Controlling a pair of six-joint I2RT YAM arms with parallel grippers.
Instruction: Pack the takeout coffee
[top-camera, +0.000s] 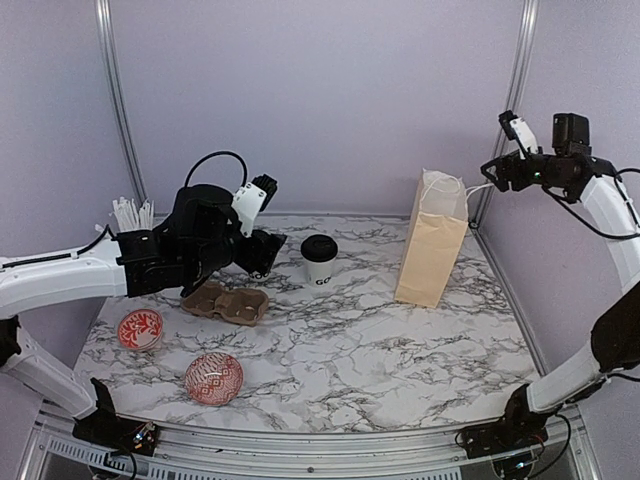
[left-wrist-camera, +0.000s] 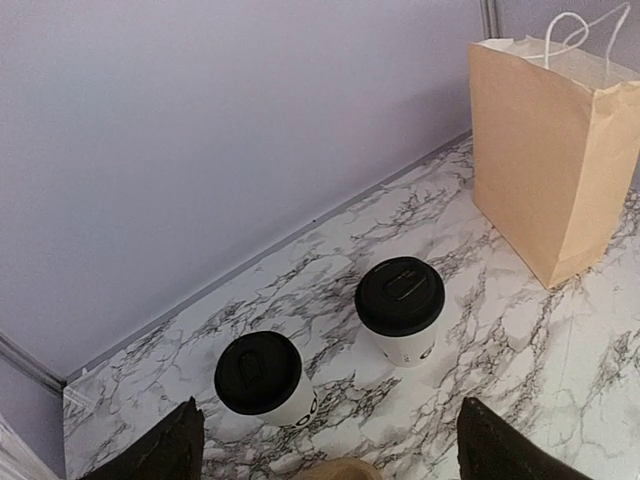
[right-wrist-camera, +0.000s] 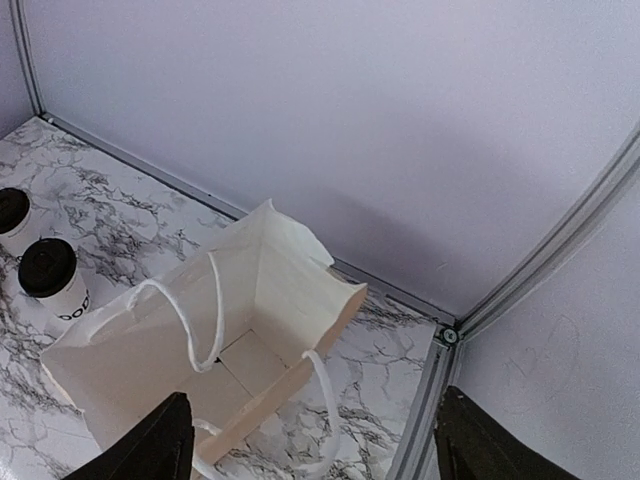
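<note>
**Marble Tabletop: Cup Loading Not Yet Begun**

Marble-patterned table (top-camera: 400, 340) is carrying every item, with lavender walls closing it in on three sides.

**Step in hand.** The approach to the first pick appears to be under way.
- The left gripper (left-wrist-camera: 330, 425) is hovering well above the back-left of the table, jaws spread wide and holding nothing.
- Two lidded cups are standing upright just ahead of it: the first cup (left-wrist-camera: 258, 378) nearer the fingers, the second cup (left-wrist-camera: 400, 305) closer to the paper bag (left-wrist-camera: 550, 150).
- The cups are apart from each other and neither is sitting in the carrier (top-camera: 226, 302), which is lying empty on the table just below the left gripper in the top view.
- The right gripper (right-wrist-camera: 312, 400) is hanging high to the right of the bag, jaws likewise spread and empty.
- Two red-and-white bowls (top-camera: 213, 377) are resting near the front-left edge, well apart from the cups.

**Next move.** The left gripper is likely needing to descend around the first cup's wall below the lid, close gently enough not to crush the paper, then seat the cup in a carrier well.

**Markings.** Black "GO" is showing on the one cup fully visible in the top view. The remaining letters are turning out of sight, so the full word cannot be confirmed. No brand is showing on the bag.
</note>
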